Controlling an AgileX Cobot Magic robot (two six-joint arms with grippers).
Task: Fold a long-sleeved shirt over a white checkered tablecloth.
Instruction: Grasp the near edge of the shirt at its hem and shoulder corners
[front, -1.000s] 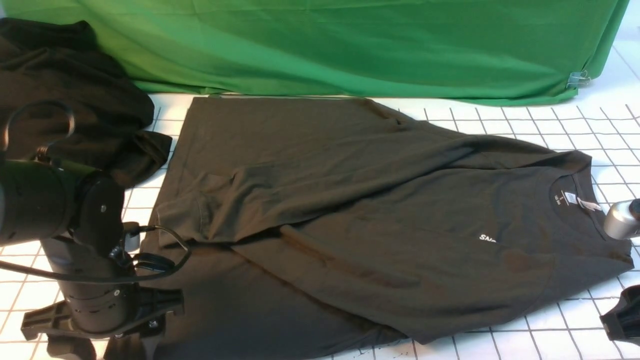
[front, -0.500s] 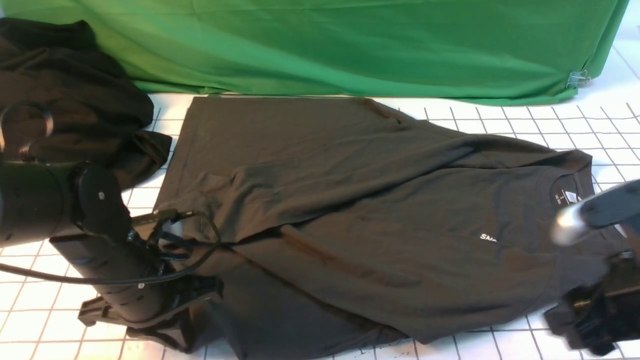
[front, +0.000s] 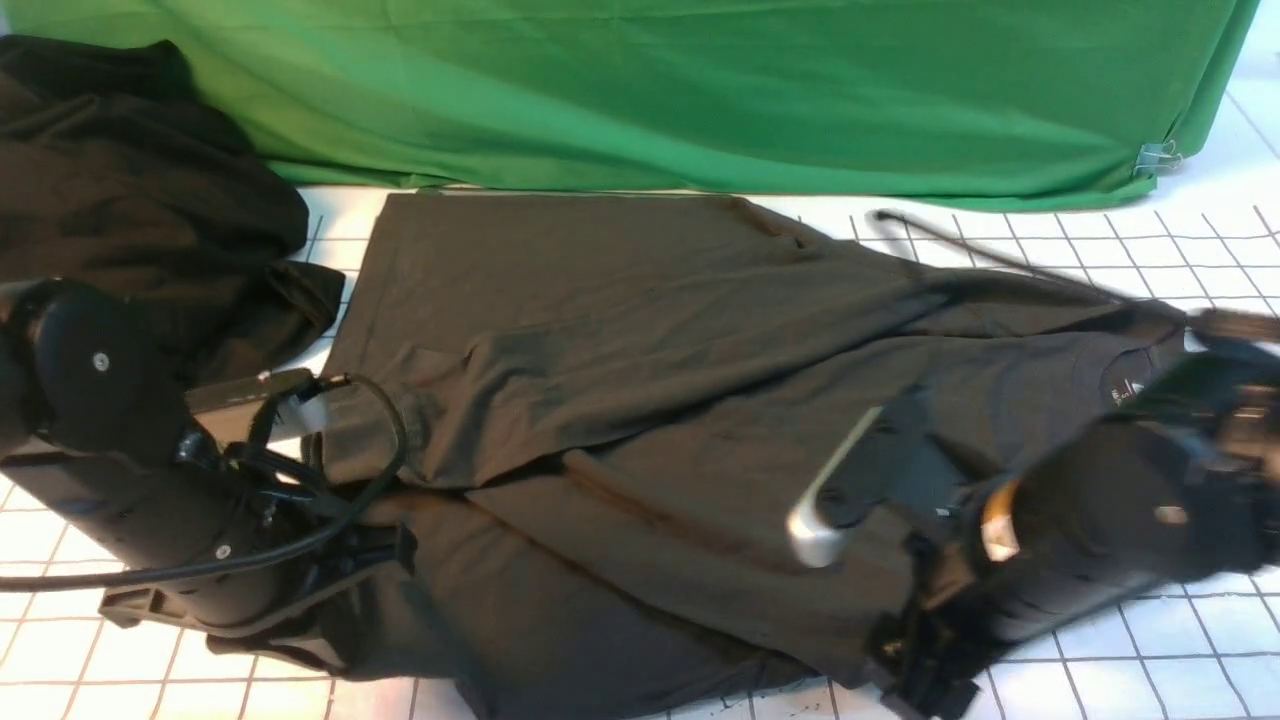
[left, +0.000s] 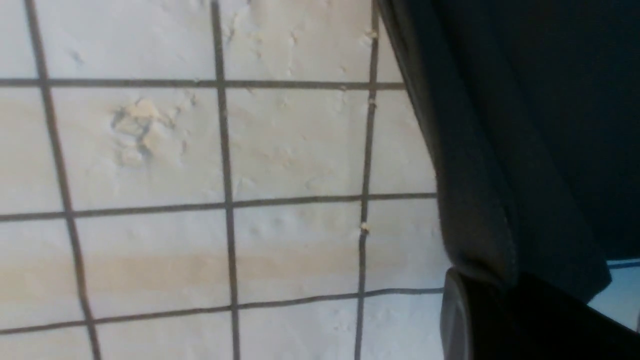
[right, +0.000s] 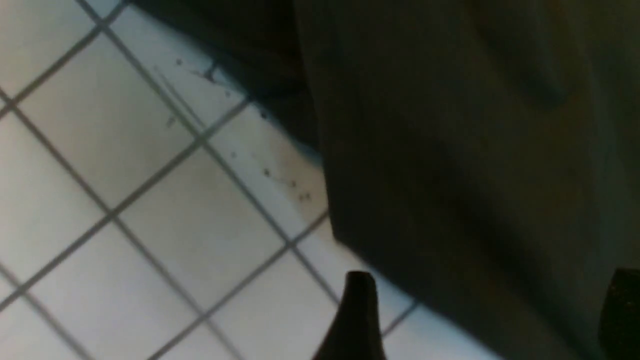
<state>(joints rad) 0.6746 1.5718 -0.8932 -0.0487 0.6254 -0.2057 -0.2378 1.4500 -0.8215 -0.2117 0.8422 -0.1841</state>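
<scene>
The long-sleeved shirt (front: 640, 380), dark brownish-olive, lies spread and partly folded across the white checkered tablecloth (front: 1100, 250), its neck to the right. My left gripper (front: 340, 620) is low at the shirt's near left corner, shut on the hem. In the left wrist view the hem (left: 475, 240) runs into the closed jaws of the left gripper (left: 500, 315) above the tablecloth (left: 150, 160). My right gripper (front: 930, 680) hangs over the shirt's near right edge. It is open: the right gripper (right: 490, 320) straddles the shirt's edge (right: 450, 210), its fingertips (right: 360, 310) wide apart.
A blacker lumpy heap of cloth (front: 130, 200) sits at the far left. A green cloth (front: 700, 90) hangs along the back, held by a clip (front: 1155, 157). The right arm's cable (front: 960, 245) arcs over the back right squares.
The left gripper shut on the hem and shifted right, bunching the corner. The right arm swung in leftward over the shirt's near right edge, jaws opening wide and covering the white print.
</scene>
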